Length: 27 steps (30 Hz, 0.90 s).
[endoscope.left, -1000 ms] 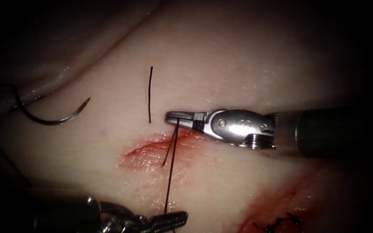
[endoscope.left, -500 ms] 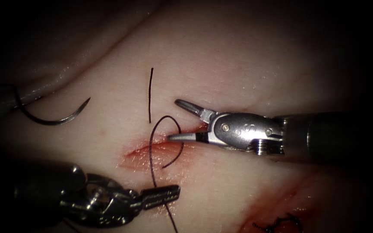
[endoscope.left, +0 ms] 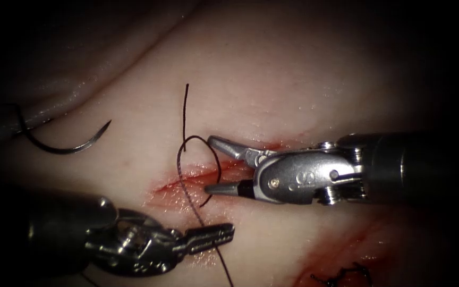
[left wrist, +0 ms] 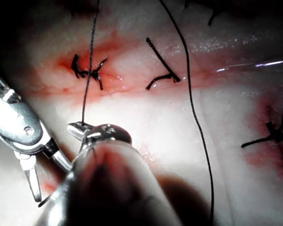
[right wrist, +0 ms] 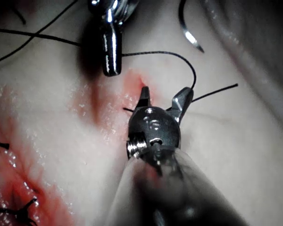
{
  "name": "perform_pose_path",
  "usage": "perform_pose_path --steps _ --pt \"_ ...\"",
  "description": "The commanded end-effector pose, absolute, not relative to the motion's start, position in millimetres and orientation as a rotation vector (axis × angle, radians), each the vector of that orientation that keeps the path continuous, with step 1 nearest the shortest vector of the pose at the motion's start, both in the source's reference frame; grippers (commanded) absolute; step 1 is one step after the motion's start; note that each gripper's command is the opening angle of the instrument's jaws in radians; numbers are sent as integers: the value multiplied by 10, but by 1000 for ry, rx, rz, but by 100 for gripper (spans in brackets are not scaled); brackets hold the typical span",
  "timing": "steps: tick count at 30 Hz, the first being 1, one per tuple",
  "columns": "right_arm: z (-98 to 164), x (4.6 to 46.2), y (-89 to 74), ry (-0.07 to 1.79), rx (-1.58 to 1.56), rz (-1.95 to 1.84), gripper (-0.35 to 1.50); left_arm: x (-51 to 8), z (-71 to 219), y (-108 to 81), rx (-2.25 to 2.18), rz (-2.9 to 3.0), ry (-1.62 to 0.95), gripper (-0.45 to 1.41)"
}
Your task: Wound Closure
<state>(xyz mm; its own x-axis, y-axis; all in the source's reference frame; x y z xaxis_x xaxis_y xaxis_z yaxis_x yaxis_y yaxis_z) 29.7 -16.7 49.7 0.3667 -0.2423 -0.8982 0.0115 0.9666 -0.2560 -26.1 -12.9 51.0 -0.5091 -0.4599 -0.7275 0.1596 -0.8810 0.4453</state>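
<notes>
Thread (endoscope.left: 184,159) looped over cut (endoscope.left: 187,183), knot untied; left tool (endoscope.left: 208,238) clamps thread, right tool (endoscope.left: 216,166) agape; needle (endoscope.left: 62,142) loose on tissue (endoscope.left: 293,79).

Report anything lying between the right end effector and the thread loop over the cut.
Nothing visible does. The open right end effector faces the thread directly above the cut; the left end effector grips thread lower down. The needle lies free, far left.

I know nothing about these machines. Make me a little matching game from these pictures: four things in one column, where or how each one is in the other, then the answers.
Things:
1. needle
2. left pincer
3. right pincer
4. thread

States:
A. open, holding nothing, over the cut
B. lying free on the tissue, left of the cut
C. shut on the thread
D. looped above the cut

Pairs: 1-B, 2-C, 3-A, 4-D
</notes>
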Motion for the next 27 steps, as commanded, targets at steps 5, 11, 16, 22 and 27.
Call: perform_pose_path --steps 5,11,16,22,27 --pt "476 284 -151 1146 -209 -117 148 -261 507 -129 1311 -2408 -443 -45" --pt "467 269 -150 1168 -211 -114 148 -263 507 -127 1315 -2407 -440 -45" --pt "471 286 -158 1222 -229 -193 148 -272 508 -125 1346 -2385 -420 -45" --pt "475 315 -157 1271 -219 -246 143 -269 506 -124 1368 -2364 -408 -45" --pt "479 334 -153 1284 -199 -283 143 -266 504 -125 1380 -2359 -400 -45"
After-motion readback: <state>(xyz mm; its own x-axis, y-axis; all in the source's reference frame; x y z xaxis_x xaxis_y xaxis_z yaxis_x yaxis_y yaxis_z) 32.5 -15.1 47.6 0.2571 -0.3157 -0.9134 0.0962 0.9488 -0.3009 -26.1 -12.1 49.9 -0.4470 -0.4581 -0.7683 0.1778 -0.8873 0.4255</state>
